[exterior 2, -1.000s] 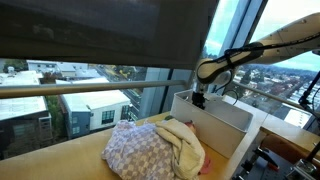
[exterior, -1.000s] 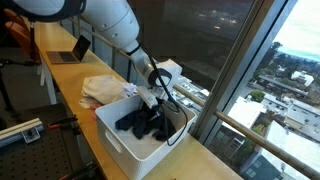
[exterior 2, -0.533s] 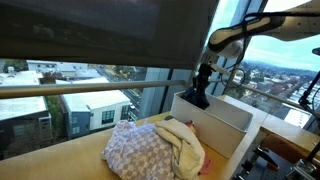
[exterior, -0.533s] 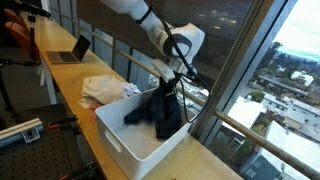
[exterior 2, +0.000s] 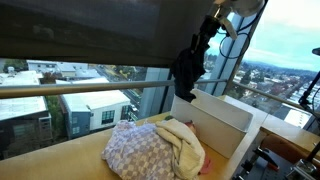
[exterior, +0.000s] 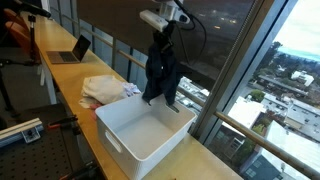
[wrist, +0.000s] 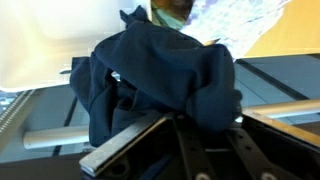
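The gripper [exterior: 161, 33] is clamped on a dark cloth [exterior: 160, 70], which hangs high above a white bin [exterior: 118, 140] by the window. Every view shows the cloth [wrist: 160, 85] bunched at the fingers. In an exterior view a laptop [exterior: 70, 50] appears, and in an exterior view a pale pile [exterior 2: 150, 148] lies beside the bin.

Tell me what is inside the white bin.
Only a bare white floor shows inside the white bin. The dark garment hangs above it from the gripper, hiding part of the far wall.
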### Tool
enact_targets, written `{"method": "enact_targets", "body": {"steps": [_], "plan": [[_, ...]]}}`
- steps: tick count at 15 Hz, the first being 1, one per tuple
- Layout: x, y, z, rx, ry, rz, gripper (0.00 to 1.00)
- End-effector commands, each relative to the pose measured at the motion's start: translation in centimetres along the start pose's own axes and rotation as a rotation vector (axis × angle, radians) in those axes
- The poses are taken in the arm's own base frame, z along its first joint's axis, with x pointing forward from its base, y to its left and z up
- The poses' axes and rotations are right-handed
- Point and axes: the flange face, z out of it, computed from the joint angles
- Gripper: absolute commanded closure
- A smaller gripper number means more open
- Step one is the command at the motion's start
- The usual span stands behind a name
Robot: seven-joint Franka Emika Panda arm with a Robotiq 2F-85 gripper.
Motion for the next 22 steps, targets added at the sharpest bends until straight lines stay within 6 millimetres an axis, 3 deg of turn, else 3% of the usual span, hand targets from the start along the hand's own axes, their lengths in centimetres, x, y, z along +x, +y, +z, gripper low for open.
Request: {"method": "enact_targets", "body": {"steps": [1, 2, 6, 9, 11, 12, 14, 16, 21, 22], "plan": [[-3.1, -9.0, -2.7, -0.014, 0.007, -0.127, 0.96], [-4.1, -11.7, -3.2, -0.014, 0.004, -0.155, 0.96], [-9.4, -22.4, -2.3, -0.036, -0.020, -0.244, 0.96], [-14.7, -29.7, 0.3, -0.058, -0.064, -0.280, 0.96], [-17.5, -32.9, 2.6, -0.076, -0.093, -0.293, 0.96], [-18.7, -34.0, 3.8, -0.084, -0.111, -0.293, 0.59], [-20.1, -35.0, 5.3, -0.092, -0.142, -0.283, 0.51], [-20.3, -34.3, 5.8, -0.095, -0.159, -0.263, 0.36], [-16.9, -28.4, 3.6, -0.056, -0.157, -0.156, 0.01], [-16.2, -26.7, 3.0, -0.039, -0.155, -0.128, 0.00]]}}
